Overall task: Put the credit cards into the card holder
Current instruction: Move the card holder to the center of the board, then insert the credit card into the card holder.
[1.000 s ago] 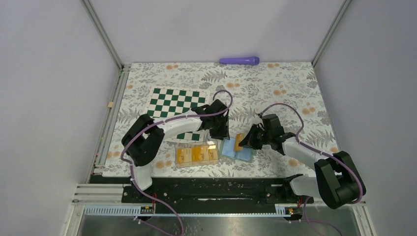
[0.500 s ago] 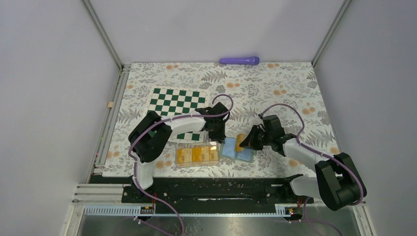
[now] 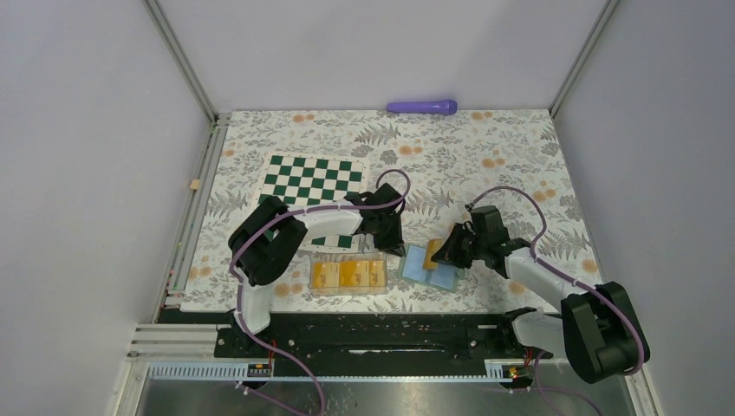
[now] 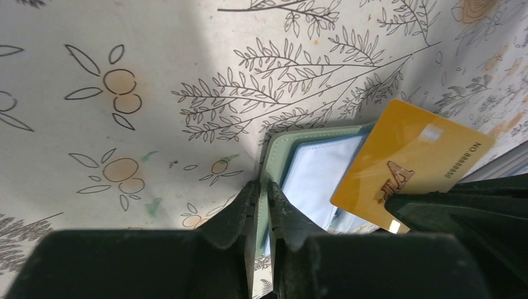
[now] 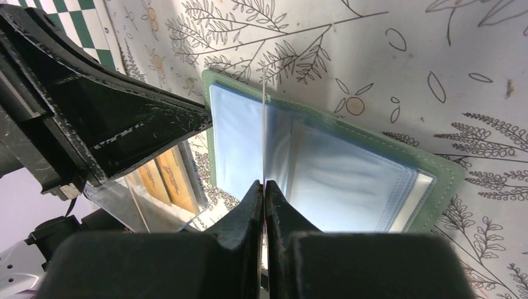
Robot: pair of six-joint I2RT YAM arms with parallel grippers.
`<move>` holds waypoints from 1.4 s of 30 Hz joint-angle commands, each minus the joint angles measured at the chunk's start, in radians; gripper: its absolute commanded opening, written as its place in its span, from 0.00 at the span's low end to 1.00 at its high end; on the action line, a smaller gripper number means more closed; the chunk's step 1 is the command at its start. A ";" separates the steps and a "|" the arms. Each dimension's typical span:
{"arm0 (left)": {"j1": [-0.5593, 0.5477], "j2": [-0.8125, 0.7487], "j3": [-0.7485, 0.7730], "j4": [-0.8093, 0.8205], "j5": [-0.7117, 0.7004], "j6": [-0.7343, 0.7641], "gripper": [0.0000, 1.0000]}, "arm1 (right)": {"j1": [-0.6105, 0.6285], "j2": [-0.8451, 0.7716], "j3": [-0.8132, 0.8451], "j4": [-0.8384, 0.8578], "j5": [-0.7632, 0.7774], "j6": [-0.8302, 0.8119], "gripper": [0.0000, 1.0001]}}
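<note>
Well, from overhead the count is plain: one floral cloth [image 3: 485, 165], one chequered board [image 3: 314, 178] on it, one purple stick [image 3: 422, 107] at the far edge, one clear box [image 3: 310, 279] near my bases, and one holder [image 3: 419, 267] lying open just right of the box, light blue side up. I count four cards. Three cards [image 3: 349, 273] lie side by side in the box, and the fourth card [image 3: 432, 252] is in my right gripper [image 3: 444, 253], above the holder. My left gripper [image 3: 393, 245] sits at the holder's left edge.

The left wrist view adds what overhead cannot. My left gripper [image 4: 261, 187] is closed on the holder's [image 4: 311, 168] green rim, and the card [image 4: 411, 165] shows its yellow printed face.

The right wrist view has that card [image 5: 264, 137] edge-on only, a thin line pinched in my closed right gripper [image 5: 263, 187] over the blue inside. I cannot tell whether it touches.
</note>
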 commanded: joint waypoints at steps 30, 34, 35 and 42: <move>-0.011 0.022 -0.044 0.042 0.049 -0.016 0.07 | -0.047 0.016 -0.051 0.116 -0.082 0.061 0.00; -0.011 0.021 -0.049 0.038 0.047 -0.015 0.07 | -0.049 0.006 -0.060 0.140 -0.087 0.078 0.00; -0.011 0.021 -0.050 0.036 0.046 -0.014 0.07 | -0.050 0.018 -0.059 0.153 -0.093 0.082 0.00; 0.000 0.002 -0.073 0.034 0.029 -0.019 0.05 | -0.053 0.118 -0.054 0.284 -0.166 0.129 0.00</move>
